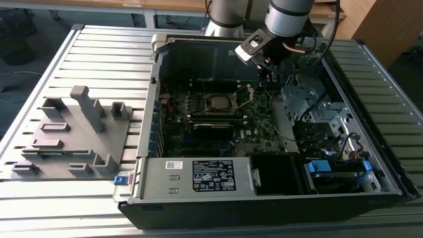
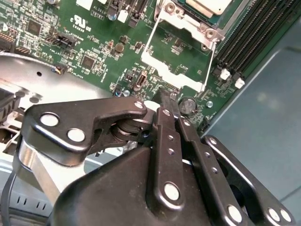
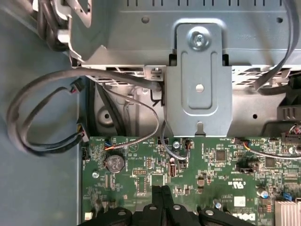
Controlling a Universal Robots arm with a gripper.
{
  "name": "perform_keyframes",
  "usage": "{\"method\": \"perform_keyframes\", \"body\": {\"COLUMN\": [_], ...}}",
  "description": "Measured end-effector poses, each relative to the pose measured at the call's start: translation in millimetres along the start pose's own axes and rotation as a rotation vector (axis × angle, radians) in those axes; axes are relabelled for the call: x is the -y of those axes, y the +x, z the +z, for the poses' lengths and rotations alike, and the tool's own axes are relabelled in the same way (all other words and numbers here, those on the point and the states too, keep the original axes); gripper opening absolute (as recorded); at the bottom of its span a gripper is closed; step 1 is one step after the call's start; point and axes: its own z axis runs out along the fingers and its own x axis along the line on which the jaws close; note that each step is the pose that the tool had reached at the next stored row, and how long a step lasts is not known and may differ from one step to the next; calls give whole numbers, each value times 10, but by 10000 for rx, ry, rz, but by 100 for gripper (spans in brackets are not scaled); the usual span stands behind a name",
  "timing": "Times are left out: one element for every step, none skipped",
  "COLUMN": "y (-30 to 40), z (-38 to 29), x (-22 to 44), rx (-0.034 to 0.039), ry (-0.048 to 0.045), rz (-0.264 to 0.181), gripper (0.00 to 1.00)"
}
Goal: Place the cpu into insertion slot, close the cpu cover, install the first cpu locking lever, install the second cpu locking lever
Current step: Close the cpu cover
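The cpu [image 1: 217, 102], with its dull silver top, lies in the insertion slot [image 1: 206, 94] at the middle of the green motherboard; its edge also shows in the second wrist view [image 2: 209, 4]. The cpu cover [image 2: 180, 75] is swung open and stands up beside the socket on the exterior view's right [image 1: 243, 95]. Thin wire levers [image 2: 210, 63] stand raised along the cover's sides. My gripper [image 1: 266, 74] hovers above the board just beyond the open cover, with its black fingers pressed together and nothing between them [image 2: 167, 98] [image 3: 160, 189].
The motherboard sits inside an open computer case [image 1: 152, 148] on a slatted metal table. Long black memory slots [image 2: 256, 33] run beside the socket. A grey metal bracket [image 3: 200, 84] and loose cables [image 3: 42, 117] lie past the board's edge. A grey fixture block [image 1: 73, 134] stands at the exterior view's left.
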Motion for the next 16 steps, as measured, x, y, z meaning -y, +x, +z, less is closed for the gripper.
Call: {"method": "perform_keyframes", "body": {"y": [0, 0, -1, -1, -1, -1, -1, -1, -1, -1, -1, -1, -2, -3, -3, -3], "z": [18, 35, 55, 73, 87, 94, 95, 95, 96, 97, 99, 99, 99, 100, 100, 101], "x": [-1, -1, -2, -2, -3, -3, -3, -3, -2, 4, 15, 30, 47, 66, 90, 110], "rx": [-1, 0, 1, 0, -1, -2, 0, 2, 2, -1, -2, -2, -2, -6, -12, -16], "ry": [0, 0, 0, 0, -1, 0, 0, 0, 0, -1, -1, -1, -1, -1, -2, -3], "rz": [-1, -2, -2, -1, -2, -2, -1, -2, -2, -3, -3, -2, -2, -2, -2, -2], "gripper": [10, 10, 10, 10, 10, 10, 10, 10, 10, 10, 10, 10, 10, 10, 10, 10]}}
